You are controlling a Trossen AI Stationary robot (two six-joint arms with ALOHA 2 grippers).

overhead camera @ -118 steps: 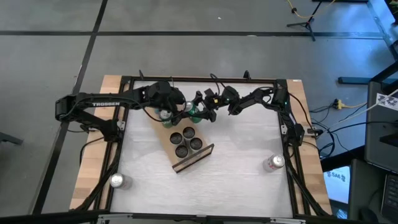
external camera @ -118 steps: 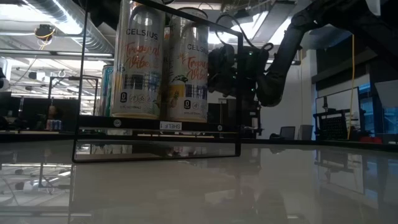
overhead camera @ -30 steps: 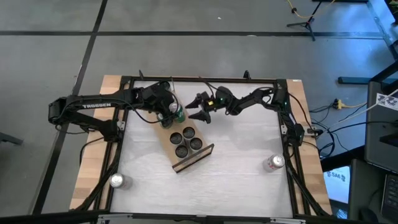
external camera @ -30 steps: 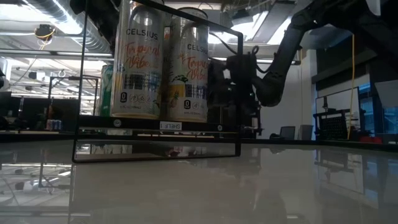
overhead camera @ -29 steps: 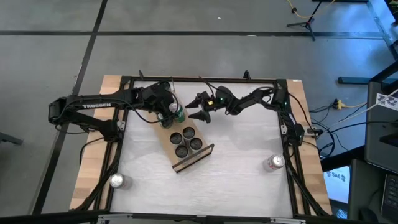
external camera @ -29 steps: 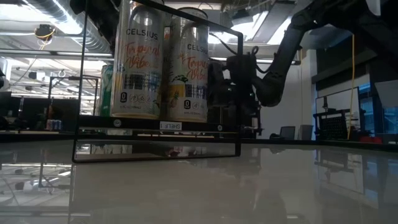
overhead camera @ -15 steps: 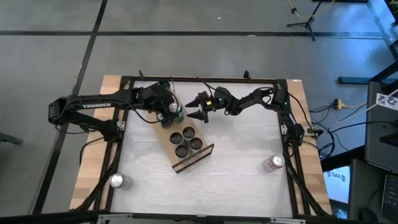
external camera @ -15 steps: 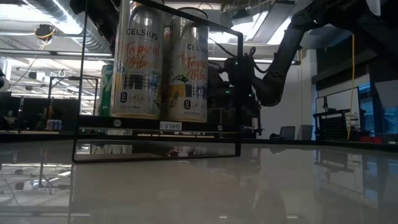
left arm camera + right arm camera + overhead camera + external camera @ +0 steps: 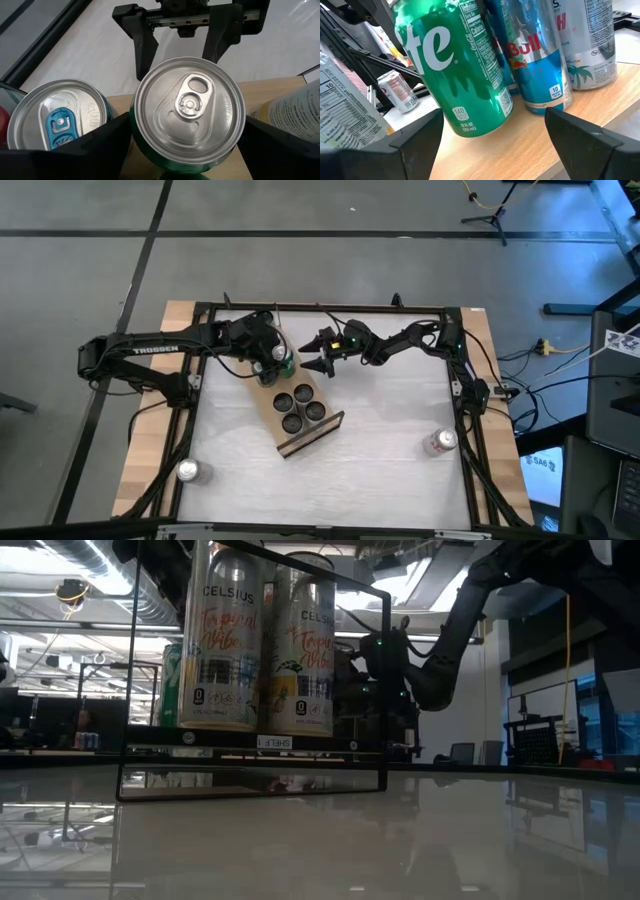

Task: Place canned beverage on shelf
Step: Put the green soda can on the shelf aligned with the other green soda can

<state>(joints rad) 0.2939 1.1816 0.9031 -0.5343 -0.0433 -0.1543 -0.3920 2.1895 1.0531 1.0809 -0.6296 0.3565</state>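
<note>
The shelf [image 9: 325,427] is a light-wood board lying slantwise at mid-table, with several cans standing on it. My left gripper [image 9: 281,362] is shut on a green can [image 9: 287,366] at the shelf's far end. The can's silver top shows in the left wrist view [image 9: 189,107]. A blue and silver can [image 9: 535,60] stands next to it. My right gripper [image 9: 314,353] is open and empty, just right of the green can, fingers pointing at it. It also shows in the left wrist view [image 9: 180,55]. My left gripper pinches the green can between its two fingers, one on each side of the wall just under the top rim [image 9: 137,131]. The fingers come from above, slanting in from the table's left. The can stands with its base [image 9: 477,129] on the shelf board.
A silver can [image 9: 188,471] stands near the table's front left corner and another can [image 9: 438,442] at the right. In the low view two tall cans [image 9: 220,640] stand at the shelf's near end behind a black wire frame [image 9: 386,690].
My right gripper has come down lower, staying open. My left gripper and the green can have moved a little toward the table's left.
</note>
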